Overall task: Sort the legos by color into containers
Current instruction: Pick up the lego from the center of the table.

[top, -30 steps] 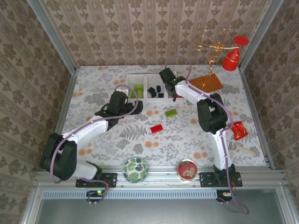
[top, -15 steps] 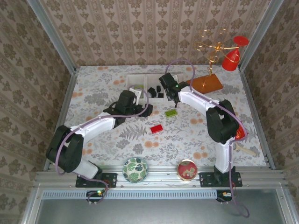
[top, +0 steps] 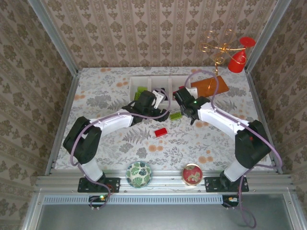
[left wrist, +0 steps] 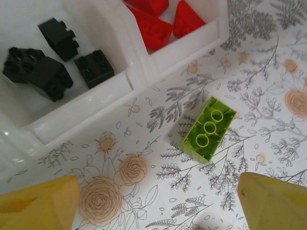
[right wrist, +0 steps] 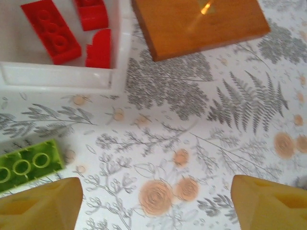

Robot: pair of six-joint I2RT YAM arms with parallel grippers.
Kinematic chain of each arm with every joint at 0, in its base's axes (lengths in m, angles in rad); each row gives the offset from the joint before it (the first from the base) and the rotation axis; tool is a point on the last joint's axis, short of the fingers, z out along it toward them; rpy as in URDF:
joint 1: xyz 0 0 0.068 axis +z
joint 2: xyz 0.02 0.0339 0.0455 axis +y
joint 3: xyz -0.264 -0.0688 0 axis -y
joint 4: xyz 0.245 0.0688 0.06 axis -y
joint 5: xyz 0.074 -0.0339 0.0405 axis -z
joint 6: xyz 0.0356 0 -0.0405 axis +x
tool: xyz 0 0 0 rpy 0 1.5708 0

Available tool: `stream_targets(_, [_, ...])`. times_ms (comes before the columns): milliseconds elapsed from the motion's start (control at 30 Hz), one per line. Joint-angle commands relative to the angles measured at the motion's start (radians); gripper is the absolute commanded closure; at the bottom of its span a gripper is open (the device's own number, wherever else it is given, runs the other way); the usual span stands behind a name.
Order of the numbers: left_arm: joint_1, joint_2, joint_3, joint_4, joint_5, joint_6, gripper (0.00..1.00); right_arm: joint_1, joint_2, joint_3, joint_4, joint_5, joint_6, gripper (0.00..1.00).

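Left wrist: left pincer [left wrist: 156,201] wide, empty, lime brick [left wrist: 209,128] ahead; right pincer [right wrist: 154,201] wide, orange board [right wrist: 199,24] beyond.

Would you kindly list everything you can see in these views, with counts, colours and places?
tray: one, white, three compartments, far side of the floral table
black bricks: at least three, black, middle compartment
red bricks: three visible, red, right compartment
green bricks: count unclear, lime, left compartment
loose green brick: one, lime, underside up on the table just in front of the tray
loose red brick: one, red, on the table nearer the arms
board: one, orange-brown, right of the tray
bowls: two, one green-patterned, one red, near edge
wire stand: one, gold with red cones, far right corner
left gripper: one, yellow fingers, open, over the loose green brick
right gripper: one, yellow fingers, open, beside that brick
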State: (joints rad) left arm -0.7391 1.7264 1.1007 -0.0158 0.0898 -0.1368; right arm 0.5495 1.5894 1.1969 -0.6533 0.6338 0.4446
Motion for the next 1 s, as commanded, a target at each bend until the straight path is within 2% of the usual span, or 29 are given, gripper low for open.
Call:
stream_targets(0, [-0.008, 0.048, 0.048, -0.028, 0.042, 0.027, 0.18, -0.007, -0.085, -0.046, -0.077, 0.083, 0.097, 0.13])
stream_targets(167, [-0.029, 0.126, 0.123, -0.053, 0.078, 0.051, 0.24, -0.027, -0.207, -0.12, -0.074, 0.101, 0.128, 0.0])
stream_targets(567, [-0.065, 0.298, 0.313, -0.209, 0.084, 0.129, 0.26, -0.063, -0.412, -0.208, -0.014, 0.095, 0.137, 0.0])
stream_targets(967, [-0.093, 0.405, 0.434, -0.326, -0.004, 0.176, 0.26, -0.078, -0.508, -0.288, 0.058, 0.093, 0.146, 0.0])
